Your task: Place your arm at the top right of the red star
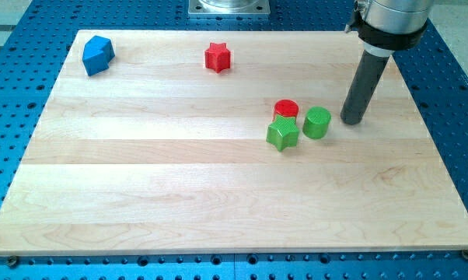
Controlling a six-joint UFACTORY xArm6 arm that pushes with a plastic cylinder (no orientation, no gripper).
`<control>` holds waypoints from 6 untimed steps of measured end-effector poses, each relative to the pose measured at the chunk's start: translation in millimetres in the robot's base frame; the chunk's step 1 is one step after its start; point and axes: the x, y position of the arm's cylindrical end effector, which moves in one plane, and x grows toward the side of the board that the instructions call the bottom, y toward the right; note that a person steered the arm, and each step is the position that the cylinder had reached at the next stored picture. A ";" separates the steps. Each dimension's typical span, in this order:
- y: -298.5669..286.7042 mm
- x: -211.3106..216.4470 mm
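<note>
The red star [217, 57] lies near the view's top, left of centre, on the wooden board [141, 194]. My tip [352, 120] rests on the board far to the star's right and below it, just right of the green cylinder [317, 122]. A red cylinder [286, 110] and a green star [282, 134] sit close together left of the green cylinder. The rod stands upright and touches no block.
A blue block [98, 54] of irregular shape lies at the board's top left corner. The board sits on a blue perforated table [452, 117]. A metal mount [229, 7] shows at the view's top edge.
</note>
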 end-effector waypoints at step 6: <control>-37.1 -120.9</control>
